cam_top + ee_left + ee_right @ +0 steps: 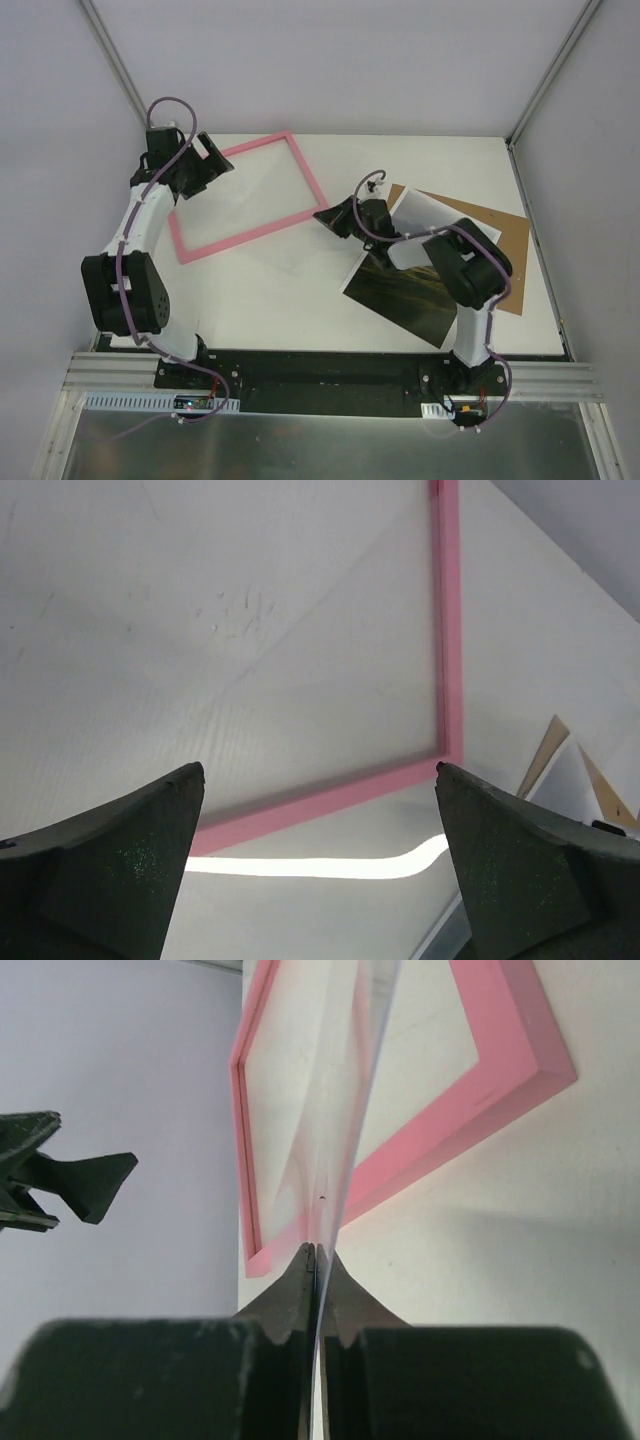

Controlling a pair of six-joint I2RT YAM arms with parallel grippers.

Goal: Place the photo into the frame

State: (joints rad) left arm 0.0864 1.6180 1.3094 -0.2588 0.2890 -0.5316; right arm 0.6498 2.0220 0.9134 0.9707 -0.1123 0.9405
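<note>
Photo (pixel 395 295): flat, picture up, nearest the right arm's base, partly over the brown board (pixel 505 235); the arm hides its middle, so its long axis is unsettled.
Right gripper (pixel 315 1250): the nearer tool, closed on a clear sheet (pixel 345 1110); the photo lies on its near side, to its right.
Frame (pixel 250 229): beyond and left of the photo; long axis near-left to far-right.
Left gripper (pixel 318 770): fingers spread, empty, at the frame's far-left corner.

Wide-spread left pincer (pixel 318 772), tight-clamped right pincer (pixel 317 1250).
</note>
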